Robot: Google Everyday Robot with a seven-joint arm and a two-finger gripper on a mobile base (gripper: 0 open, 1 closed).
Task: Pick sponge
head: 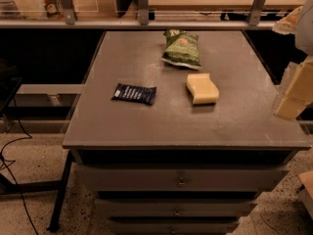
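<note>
The sponge [202,88] is a pale yellow foam block lying flat on the grey table top [146,126], right of centre. The gripper [295,94] hangs at the right edge of the view, its pale yellow blocky fingers [291,106] over the table's right edge, well to the right of the sponge and apart from it. It holds nothing that I can see.
A green crinkled chip bag [182,48] lies just behind the sponge. A dark snack bar [134,93] lies left of the sponge. A railing with metal posts [142,6] runs behind the table. Drawers [181,180] sit below the top. Cables [14,180] lie on the floor at left.
</note>
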